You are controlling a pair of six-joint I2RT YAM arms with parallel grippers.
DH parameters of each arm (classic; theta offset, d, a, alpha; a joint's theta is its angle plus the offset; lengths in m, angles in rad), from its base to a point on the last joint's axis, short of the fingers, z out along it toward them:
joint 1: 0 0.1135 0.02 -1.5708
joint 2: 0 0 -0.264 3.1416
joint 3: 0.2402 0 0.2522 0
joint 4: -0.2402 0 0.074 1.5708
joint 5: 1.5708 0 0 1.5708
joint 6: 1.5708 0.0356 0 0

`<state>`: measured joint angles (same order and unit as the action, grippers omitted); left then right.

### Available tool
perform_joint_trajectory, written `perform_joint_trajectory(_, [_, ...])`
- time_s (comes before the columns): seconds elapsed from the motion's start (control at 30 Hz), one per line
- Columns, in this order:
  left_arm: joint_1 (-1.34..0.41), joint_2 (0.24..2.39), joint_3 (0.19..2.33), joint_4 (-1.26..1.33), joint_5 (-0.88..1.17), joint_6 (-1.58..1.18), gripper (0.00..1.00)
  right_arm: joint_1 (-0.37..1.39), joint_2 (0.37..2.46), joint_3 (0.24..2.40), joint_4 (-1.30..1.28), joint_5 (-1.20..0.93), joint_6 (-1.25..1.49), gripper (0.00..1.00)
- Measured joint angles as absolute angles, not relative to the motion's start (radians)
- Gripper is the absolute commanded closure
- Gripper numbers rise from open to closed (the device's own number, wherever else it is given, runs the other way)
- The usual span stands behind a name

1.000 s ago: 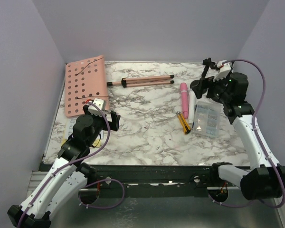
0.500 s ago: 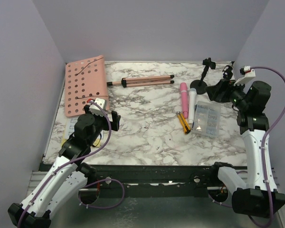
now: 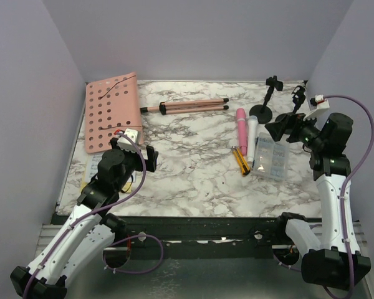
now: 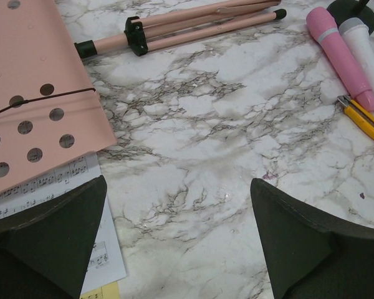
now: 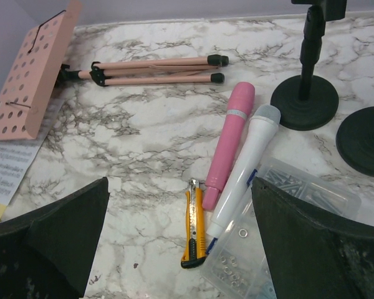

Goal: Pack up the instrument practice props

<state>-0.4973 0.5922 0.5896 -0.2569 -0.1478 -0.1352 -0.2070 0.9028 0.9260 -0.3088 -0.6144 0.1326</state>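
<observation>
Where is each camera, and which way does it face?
Top external: above, behind the arms, looking down at the table; both arms show.
Left wrist: on the left gripper, facing music rack and tripod; its fingers show.
Right wrist: on the right gripper, facing pink microphone; its fingers show.
Shared: wrist views both show tripod, pink microphone.

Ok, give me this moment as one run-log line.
left gripper: open, empty | right gripper: open, empty | pink microphone, white microphone: lying side by side | black stands: upright
</observation>
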Motion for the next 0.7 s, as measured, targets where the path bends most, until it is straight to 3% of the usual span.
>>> perform_joint_trajectory(0.7, [-0.496, 0.565, 0.672, -0.259, -0.068, -0.303, 0.01, -0.223, 0.904, 0.973, -0.362, -0.693, 0.105, 0.00])
